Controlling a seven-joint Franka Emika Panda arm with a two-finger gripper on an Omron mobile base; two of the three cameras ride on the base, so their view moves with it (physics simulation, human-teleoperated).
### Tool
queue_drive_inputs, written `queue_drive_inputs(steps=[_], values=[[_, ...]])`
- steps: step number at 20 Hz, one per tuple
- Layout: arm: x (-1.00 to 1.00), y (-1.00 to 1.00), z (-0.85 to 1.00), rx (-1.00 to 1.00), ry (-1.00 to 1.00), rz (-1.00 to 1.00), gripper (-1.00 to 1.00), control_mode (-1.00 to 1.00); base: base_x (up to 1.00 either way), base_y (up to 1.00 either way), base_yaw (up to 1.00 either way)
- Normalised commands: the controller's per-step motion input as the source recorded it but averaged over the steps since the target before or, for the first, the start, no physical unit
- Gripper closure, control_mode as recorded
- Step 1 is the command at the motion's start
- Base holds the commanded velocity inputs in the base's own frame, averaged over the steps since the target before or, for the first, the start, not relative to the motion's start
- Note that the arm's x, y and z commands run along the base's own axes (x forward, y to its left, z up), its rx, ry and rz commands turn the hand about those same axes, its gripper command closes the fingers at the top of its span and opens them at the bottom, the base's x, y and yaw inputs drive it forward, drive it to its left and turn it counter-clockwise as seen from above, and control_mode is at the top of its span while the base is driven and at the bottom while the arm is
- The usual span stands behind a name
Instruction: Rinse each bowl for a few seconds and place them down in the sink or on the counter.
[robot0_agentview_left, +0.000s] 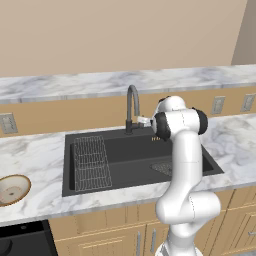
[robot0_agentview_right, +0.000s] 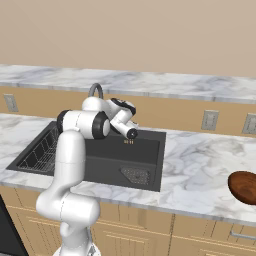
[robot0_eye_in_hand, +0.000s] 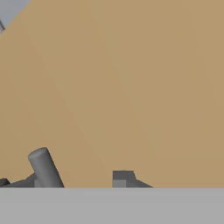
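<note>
Tan bowl (robot0_agentview_left: 13, 189): from my left base camera it sits upright at the far left of the bench (robot0_agentview_left: 40, 155), near the front edge, cream speckled inside facing up, well apart from the tool.
Wire rack (robot0_agentview_left: 92, 162): I see it lying in the left part of the sink (robot0_agentview_left: 135, 172), nothing on it.
Sink: black basin set into the bench between the two bowls; the mesh drain (robot0_agentview_right: 136, 175) lies at its right end; I see no bowl in it.
Tap (robot0_agentview_left: 132, 107): dark gooseneck standing at the back rim of the sink, just beside the tool.
Tool (robot0_agentview_left: 145, 120): I have it raised at the tap, behind the sink's back edge, pointing toward the tan wall; in the hand camera two dark fingertips show with a grey rod beside the left one.
Tool state: I cannot tell how far the jaws stand apart, and I see the tap's grey rod between them.
Reddish-brown bowl (robot0_agentview_right: 244, 187): from my right base camera it rests on the bench at the far right, cut by the picture's edge, well apart from the tool and the sink.
</note>
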Motion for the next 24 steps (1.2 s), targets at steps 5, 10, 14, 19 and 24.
queue_drive_inputs(steps=[5,10,14,19,24], values=[[-0.01,-0.52,-0.08,0.07,0.08,-0.04,1.00,-1.00,0.00,0.00,0.00],[0.00,-0.52,-0.11,0.07,0.08,-0.04,1.00,-1.00,0.00,0.00,0.00],[0.00,-0.49,-0.16,0.07,0.10,-0.05,1.00,-1.00,0.00,0.00,0.00],[0.00,-0.47,-0.15,0.06,0.09,-0.03,1.00,-1.00,0.00,0.00,0.00],[-0.01,-0.43,-0.17,0.06,0.10,-0.02,1.00,-1.00,0.00,0.00,0.00]])
